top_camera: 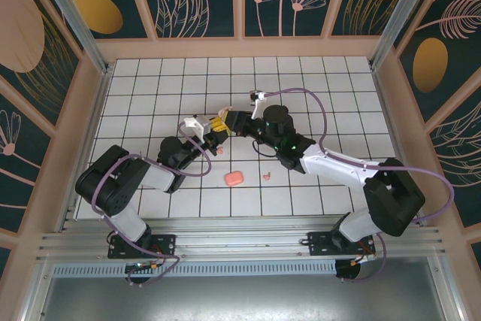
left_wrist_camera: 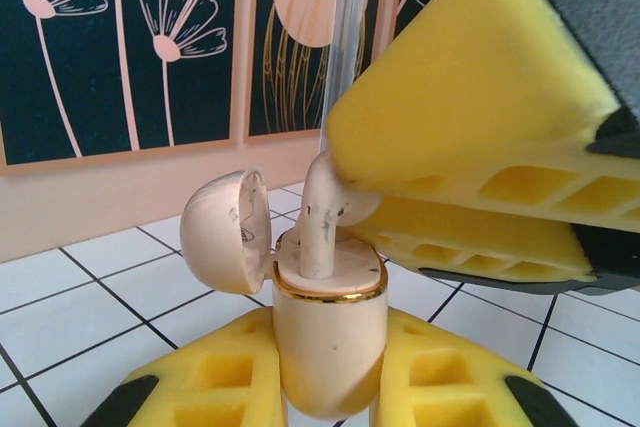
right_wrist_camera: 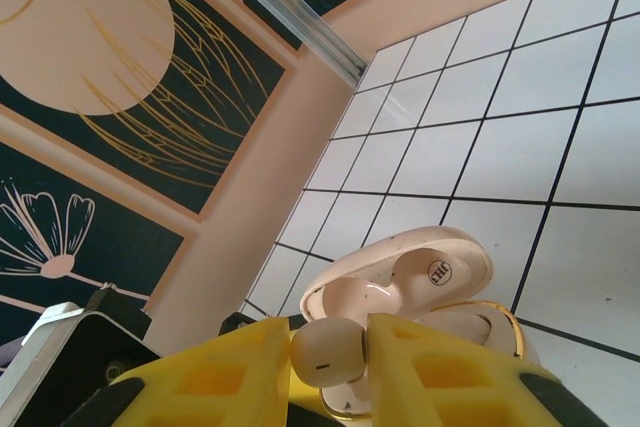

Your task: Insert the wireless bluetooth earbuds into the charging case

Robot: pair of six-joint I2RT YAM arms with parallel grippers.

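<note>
I take the pale case [left_wrist_camera: 330, 342] as reference. My left gripper [top_camera: 215, 128] is clamped on its lower body, one pad on each side; the left arm [top_camera: 143, 174] lies folded low to the case's near left. My right arm [top_camera: 331, 163] extends in from its near right. The right gripper [top_camera: 231, 121] sits directly above the case, pads closed on a pale earbud [left_wrist_camera: 322, 232].

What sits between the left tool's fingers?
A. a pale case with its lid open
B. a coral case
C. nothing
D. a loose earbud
A: the left tool grips the pale case upright, its lid swung open, while the right tool holds an earbud at its slot.
</note>
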